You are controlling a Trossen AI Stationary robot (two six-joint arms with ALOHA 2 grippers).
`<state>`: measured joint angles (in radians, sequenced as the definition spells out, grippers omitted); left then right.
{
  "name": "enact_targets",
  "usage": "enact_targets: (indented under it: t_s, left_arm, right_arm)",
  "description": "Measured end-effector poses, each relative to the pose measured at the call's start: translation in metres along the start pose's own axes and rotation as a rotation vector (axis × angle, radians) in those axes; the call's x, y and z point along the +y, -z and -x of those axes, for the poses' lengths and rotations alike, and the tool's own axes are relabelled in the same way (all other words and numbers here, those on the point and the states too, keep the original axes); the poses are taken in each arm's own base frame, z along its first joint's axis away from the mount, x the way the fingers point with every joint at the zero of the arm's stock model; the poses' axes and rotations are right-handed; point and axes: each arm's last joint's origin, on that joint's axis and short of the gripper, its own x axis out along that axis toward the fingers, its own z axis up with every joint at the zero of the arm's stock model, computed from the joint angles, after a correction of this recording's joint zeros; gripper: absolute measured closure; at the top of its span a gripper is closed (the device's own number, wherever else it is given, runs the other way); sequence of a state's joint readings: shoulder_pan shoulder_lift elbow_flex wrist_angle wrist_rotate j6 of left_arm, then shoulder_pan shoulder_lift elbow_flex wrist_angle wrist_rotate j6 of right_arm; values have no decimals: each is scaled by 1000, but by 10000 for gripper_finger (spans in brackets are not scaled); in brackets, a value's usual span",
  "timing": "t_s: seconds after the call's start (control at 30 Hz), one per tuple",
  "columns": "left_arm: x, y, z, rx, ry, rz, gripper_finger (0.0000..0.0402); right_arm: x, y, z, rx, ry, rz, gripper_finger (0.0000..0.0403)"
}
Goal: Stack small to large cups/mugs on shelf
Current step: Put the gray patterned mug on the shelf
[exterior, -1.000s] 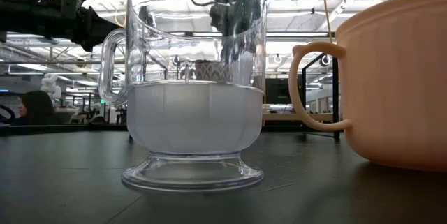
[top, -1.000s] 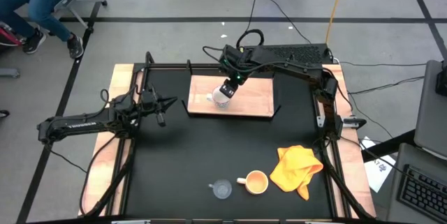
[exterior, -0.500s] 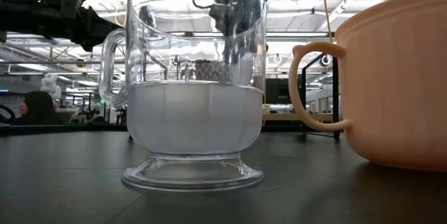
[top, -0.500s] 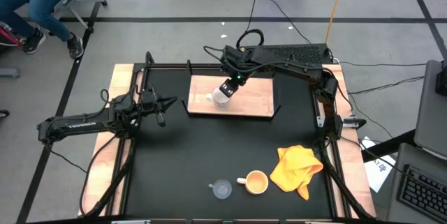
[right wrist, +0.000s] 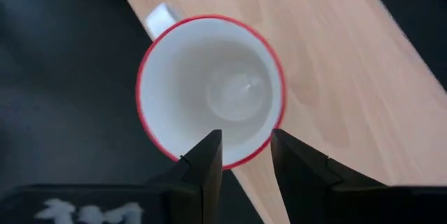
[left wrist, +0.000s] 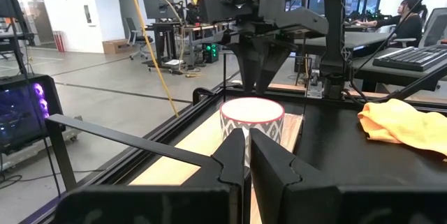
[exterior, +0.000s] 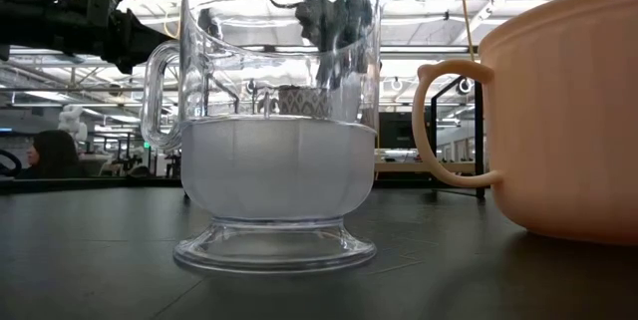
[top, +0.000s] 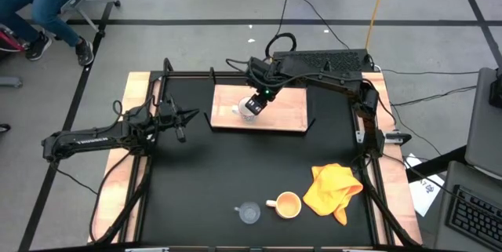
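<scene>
A white mug (top: 249,109) with a red rim and a grey patterned wall (left wrist: 253,122) stands upright on the light-wood shelf (top: 286,111), near its left end. My right gripper (right wrist: 244,142) hangs open just above the mug's rim, pointing steeply down, and appears clear of it. The clear glass cup (top: 249,213) and the orange-yellow mug (top: 287,204) stand side by side near the table's near edge. They show close up in the low view as the glass cup (exterior: 274,131) and the mug (exterior: 568,111). My left gripper (top: 191,116) waits shut at the table's left, level, facing the shelf.
An orange-yellow cloth (top: 333,189) lies crumpled on the black tabletop, right of the orange-yellow mug. The shelf's right half is bare wood (top: 294,103). A person sits beyond the table's far left corner (top: 39,1).
</scene>
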<state>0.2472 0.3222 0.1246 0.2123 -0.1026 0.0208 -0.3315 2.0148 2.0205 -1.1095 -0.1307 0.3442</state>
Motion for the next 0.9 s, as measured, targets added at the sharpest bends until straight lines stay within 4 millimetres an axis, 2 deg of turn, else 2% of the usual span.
enact_targets:
  t_s: [0.4, 0.9]
  left_arm:
    - [0, 0, 0, 0, 0, 4, 378]
    - [0, 0, 0, 0, 0, 3, 378]
  right_arm:
    - [-3, 4, -14, 6, 9, -9, 287]
    - [-3, -1, -13, -38, 21, 18, 287]
